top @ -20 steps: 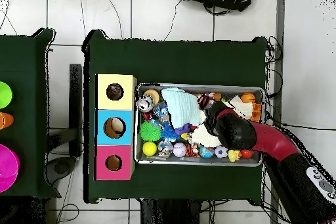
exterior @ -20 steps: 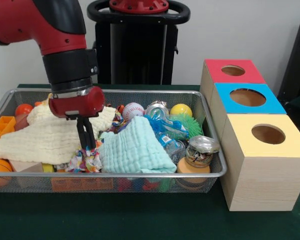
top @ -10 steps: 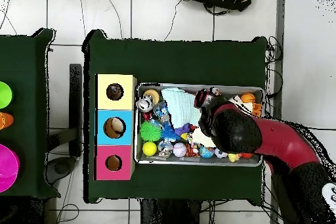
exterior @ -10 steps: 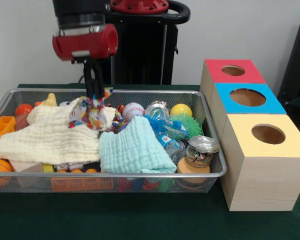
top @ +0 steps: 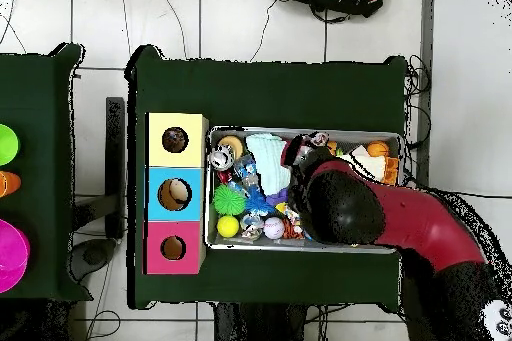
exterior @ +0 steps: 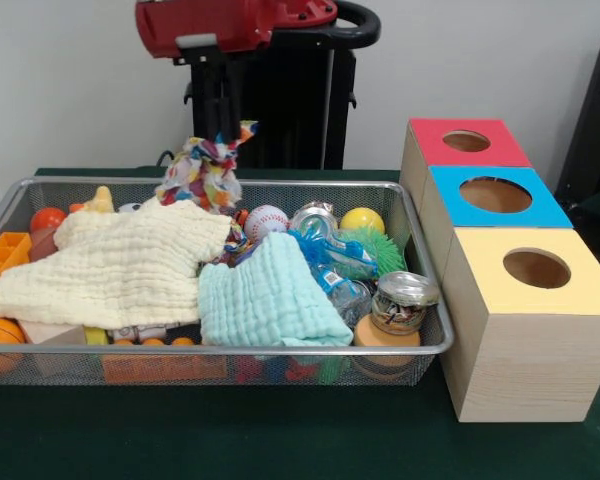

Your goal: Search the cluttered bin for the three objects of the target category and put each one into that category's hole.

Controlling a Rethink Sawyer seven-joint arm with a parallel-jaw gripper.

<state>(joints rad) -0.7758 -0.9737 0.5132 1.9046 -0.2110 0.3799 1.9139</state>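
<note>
Front view, going left to right: the wire bin point(exterior: 420, 350) is stuffed, with an orange ball point(exterior: 48, 218) and some orange plastic bits at the far left, then a big cream cloth point(exterior: 105, 270) draped over that end. Above the bin's back rim hangs a colourful patterned rag point(exterior: 208, 170), dangling from the gripper point(exterior: 212, 120), whose dark fingers come down from the red wrist at the top edge. The jaws look pinched tight on the top of the rag, and the rag hangs clear of the pile, its bottom just above the cream cloth. Next over is a mint cloth point(exterior: 265, 300) near the front, a baseball point(exterior: 266, 221) behind it, a yellow ball point(exterior: 362, 220), a green spiky ball point(exterior: 375, 245) and a small jar point(exterior: 404, 300) by the right wall. Right of the bin sit three boxes in a row: red point(exterior: 464, 143) at the back, blue point(exterior: 496, 196) in the middle, yellow point(exterior: 535, 272) nearest, each with a round hole on top. In the overhead the arm point(top: 400, 212) covers a good part of the bin, so nothing extra there. My read: this is the carry step, one cloth item lifted out and on its way to a hole. Which colour is the cloth one I can't tell. The next move needs a long sweep right, keeping the rag high enough to clear the bin wall, then centring over the hole, since a floppy rag could snag on the edge.
</note>
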